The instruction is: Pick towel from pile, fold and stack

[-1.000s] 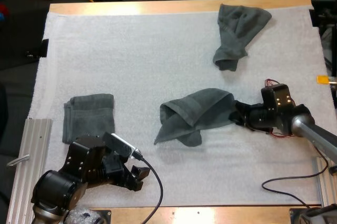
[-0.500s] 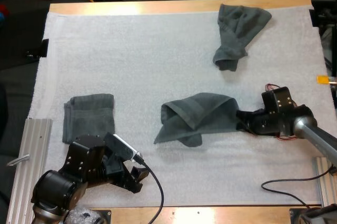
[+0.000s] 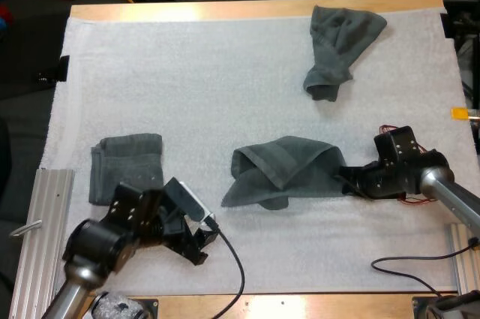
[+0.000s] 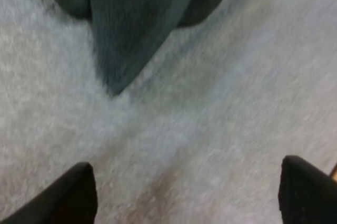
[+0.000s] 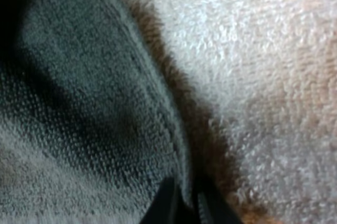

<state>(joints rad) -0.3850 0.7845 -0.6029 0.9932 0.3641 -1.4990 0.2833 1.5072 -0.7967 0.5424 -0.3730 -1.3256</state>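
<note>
White mat (image 3: 187, 71), one towel (image 3: 281, 169) rumpled at its centre.
Right gripper (image 3: 346, 179) pinches the towel's right edge, likely to spread it; left gripper (image 3: 202, 238), fingers apart and empty, points toward its near corner. Folded towel (image 3: 126, 165) lies left.

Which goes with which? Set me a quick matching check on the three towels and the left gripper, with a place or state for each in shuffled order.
Things:
1. folded towel
2. middle towel
3. far towel
4. left gripper

Places or states:
a. open, over bare mat
b. crumpled, near the mat's far right corner
c. pinched at its edge by the right gripper
d. lying flat near the mat's left edge

Pairs: 1-d, 2-c, 3-b, 4-a.
</note>
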